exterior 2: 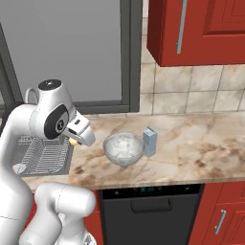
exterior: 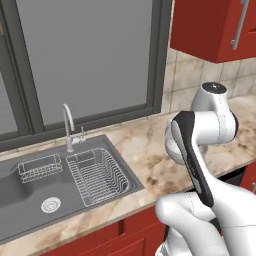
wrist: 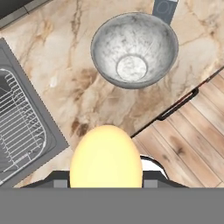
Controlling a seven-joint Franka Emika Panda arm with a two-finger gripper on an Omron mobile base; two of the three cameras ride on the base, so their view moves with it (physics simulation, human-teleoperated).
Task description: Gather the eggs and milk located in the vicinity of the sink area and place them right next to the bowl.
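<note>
Dark grey rectangular sink [exterior: 60,182] with wire racks and a thin chrome faucet [exterior: 67,127] is set into the left end of the marble counter [exterior 2: 191,143]. Just right of its edge, the gripper [exterior 2: 74,140] hangs above the counter, clamped on a small glowing yellow egg [wrist: 106,159] (seen large from the hand camera). Farther right, near the counter's front edge, stands the round speckled grey-white bowl [exterior 2: 124,148]. The small blue-grey milk carton [exterior 2: 150,141] stands upright just beside it on the right.
</note>
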